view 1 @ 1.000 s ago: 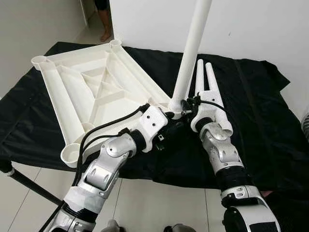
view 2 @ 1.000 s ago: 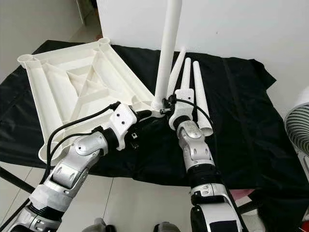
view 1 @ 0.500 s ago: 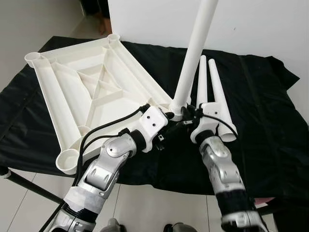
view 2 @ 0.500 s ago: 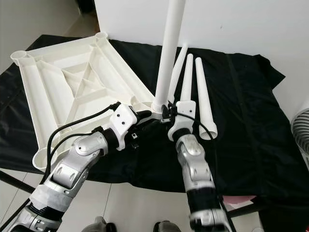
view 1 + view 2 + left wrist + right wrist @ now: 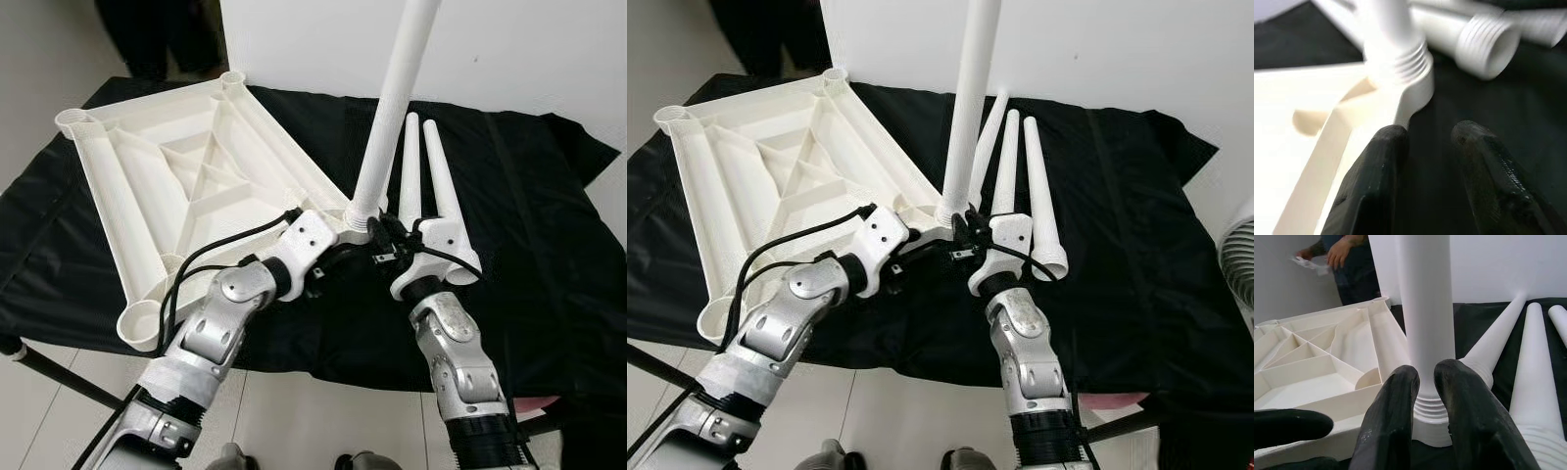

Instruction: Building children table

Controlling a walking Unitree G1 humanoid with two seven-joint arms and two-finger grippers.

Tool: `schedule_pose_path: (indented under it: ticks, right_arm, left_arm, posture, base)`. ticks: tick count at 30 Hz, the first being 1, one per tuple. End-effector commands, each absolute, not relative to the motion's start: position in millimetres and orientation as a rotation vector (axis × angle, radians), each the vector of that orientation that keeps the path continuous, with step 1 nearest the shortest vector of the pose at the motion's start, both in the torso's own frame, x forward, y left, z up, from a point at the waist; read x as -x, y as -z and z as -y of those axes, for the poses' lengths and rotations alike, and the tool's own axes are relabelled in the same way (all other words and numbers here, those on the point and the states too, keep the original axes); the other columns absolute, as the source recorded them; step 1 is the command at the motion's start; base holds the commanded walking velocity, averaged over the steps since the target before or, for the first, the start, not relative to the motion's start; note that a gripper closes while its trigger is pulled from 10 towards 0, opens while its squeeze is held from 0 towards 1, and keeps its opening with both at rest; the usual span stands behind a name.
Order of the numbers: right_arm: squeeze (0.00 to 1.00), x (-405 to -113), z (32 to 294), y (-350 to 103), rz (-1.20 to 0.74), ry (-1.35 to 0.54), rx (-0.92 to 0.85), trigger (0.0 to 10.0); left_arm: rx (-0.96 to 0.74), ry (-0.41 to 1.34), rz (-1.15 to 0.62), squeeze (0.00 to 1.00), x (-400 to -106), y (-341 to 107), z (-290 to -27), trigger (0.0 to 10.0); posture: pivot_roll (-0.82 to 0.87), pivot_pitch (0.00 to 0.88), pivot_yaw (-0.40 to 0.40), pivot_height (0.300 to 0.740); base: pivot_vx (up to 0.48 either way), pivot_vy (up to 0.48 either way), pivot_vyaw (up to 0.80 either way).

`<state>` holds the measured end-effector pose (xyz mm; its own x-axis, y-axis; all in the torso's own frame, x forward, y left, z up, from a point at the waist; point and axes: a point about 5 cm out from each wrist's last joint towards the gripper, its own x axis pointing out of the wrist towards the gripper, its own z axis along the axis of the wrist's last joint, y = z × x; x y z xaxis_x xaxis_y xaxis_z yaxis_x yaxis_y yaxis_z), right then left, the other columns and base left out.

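The white plastic tabletop [image 5: 186, 186] lies upside down on a black cloth [image 5: 529, 255]. One white leg [image 5: 392, 108] stands upright in the near corner socket [image 5: 358, 217]. Three loose legs [image 5: 1034, 186] lie side by side just right of it. My left gripper [image 5: 1427, 134] is open right at that corner, one finger [image 5: 1381, 161] over the tabletop's rim, the other over the cloth. My right gripper [image 5: 1426, 372] is shut, its tips [image 5: 1400, 382] close in front of the upright leg's threaded base [image 5: 1430, 406]. I cannot tell whether they touch it.
A person [image 5: 1347, 264] stands beyond the far side of the tabletop. The cloth's front edge hangs over pale floor [image 5: 313, 421] just below my arms. A fan's grille [image 5: 1242, 264] shows at the far right. Bare cloth lies right of the loose legs.
The camera has shifted a little. My left gripper has moved down at the corner socket. My right wrist has drawn back slightly from the leg's base. More of the person shows at the back.
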<state>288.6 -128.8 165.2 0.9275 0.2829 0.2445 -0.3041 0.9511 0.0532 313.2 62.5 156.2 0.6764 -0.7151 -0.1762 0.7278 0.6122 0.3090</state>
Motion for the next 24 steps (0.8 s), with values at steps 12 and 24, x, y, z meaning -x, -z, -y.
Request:
schedule_pose_path:
  ticks: [12,24]
  right_arm:
    - [0.00,-286,137,-170,0.237,-0.287,-0.082,10.0]
    - [0.00,-288,134,-172,0.233,-0.294,-0.079,10.0]
  left_arm:
    - [-0.406,0.566,-0.115,1.00,-329,-146,-87,10.0]
    - [-0.458,0.478,-0.211,0.00,-338,-135,-99,10.0]
  posture:
    - [-0.10,0.081,0.044,0.740]
    - [-0.10,0.074,0.044,0.740]
  base:
    - [0.000,0.000,0.00]
    - [0.000,0.000,0.00]
